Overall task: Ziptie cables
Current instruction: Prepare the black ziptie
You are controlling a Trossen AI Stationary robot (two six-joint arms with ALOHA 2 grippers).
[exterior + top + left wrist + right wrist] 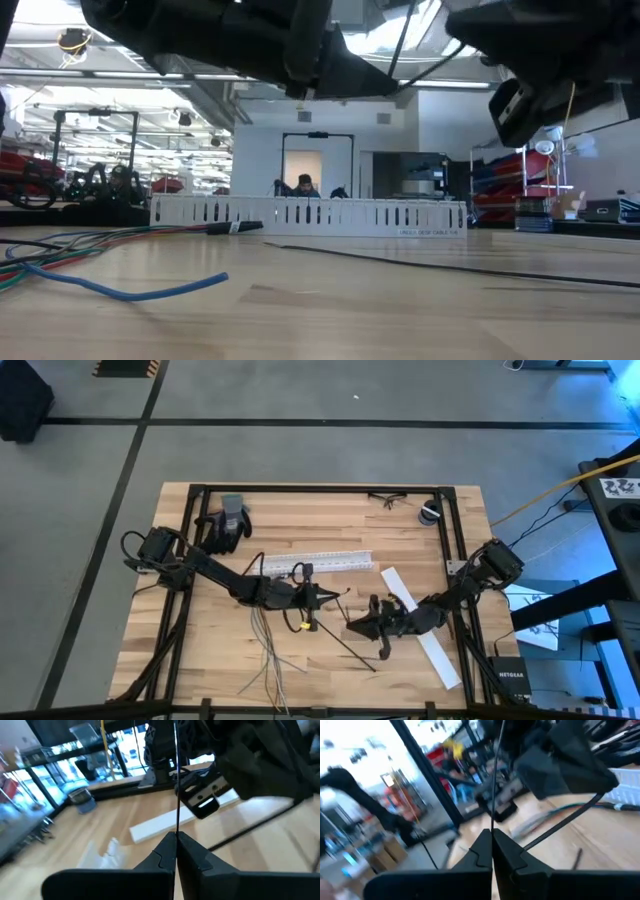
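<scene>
Wrist views show each gripper clenched on a thin, stiff ziptie: left gripper [175,842], right gripper [491,840], ziptie [177,780]. The limp, light cables [272,650] lie below the left gripper; gathering them mid-bundle is judged best.

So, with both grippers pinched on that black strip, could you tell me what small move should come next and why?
Probably lower the ziptie toward the cables. The left gripper and the right gripper each appear shut on a thin black strip above the table, while the wires lie loose on the wood beneath the left arm, with nothing looped around them yet.
</scene>
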